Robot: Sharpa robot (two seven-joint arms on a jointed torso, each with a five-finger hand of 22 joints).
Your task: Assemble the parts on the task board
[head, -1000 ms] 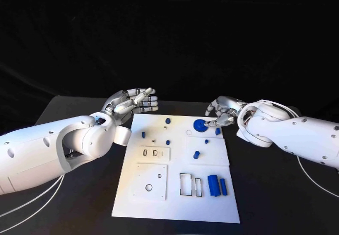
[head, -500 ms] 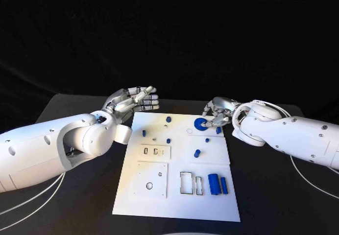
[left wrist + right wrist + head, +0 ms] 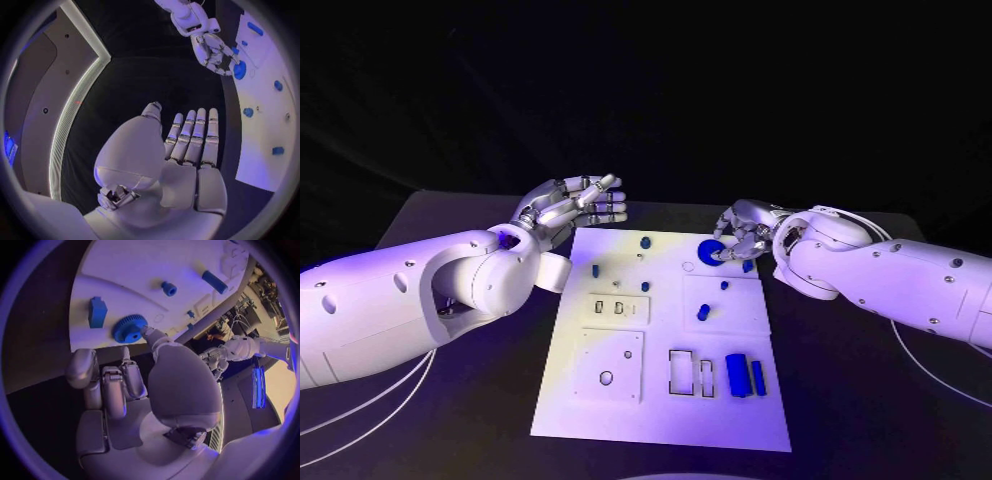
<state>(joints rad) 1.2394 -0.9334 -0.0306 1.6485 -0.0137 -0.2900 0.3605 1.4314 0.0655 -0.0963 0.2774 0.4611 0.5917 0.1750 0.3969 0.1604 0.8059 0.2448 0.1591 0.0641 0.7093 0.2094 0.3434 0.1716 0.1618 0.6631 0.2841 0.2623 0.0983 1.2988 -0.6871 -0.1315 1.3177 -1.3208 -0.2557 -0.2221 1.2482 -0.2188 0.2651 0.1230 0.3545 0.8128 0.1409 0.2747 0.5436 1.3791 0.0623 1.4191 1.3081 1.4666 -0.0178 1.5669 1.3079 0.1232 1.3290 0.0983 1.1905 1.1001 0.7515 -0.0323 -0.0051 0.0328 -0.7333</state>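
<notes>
Over the last second the right hand [image 3: 747, 228] has been creeping in along the far edge of the board [image 3: 661, 420], and its fingers are now settling onto the blue gear [image 3: 711, 252] — one fingertip [image 3: 147, 332] is touching the gear's toothed rim in the right wrist view, the other fingers curling just behind it. I am reading this as a grasp being set up, not yet a firm hold; whether the gear is pinched or only touched, I cannot tell. The gear itself is not shifting: it is lying flat near the board's far right corner, with a small blue block [image 3: 97, 311] just beside it. The left hand [image 3: 574, 206] is hovering at the board's far left corner — flat, fingers straight and close together, holding nothing, barely different from a second ago. Materials: the board is a matte white plate with raised panels and cut slots; the parts are smooth hard blue plastic — gear disc, short pegs, two long bars [image 3: 744, 376] lying side by side near the front.
</notes>
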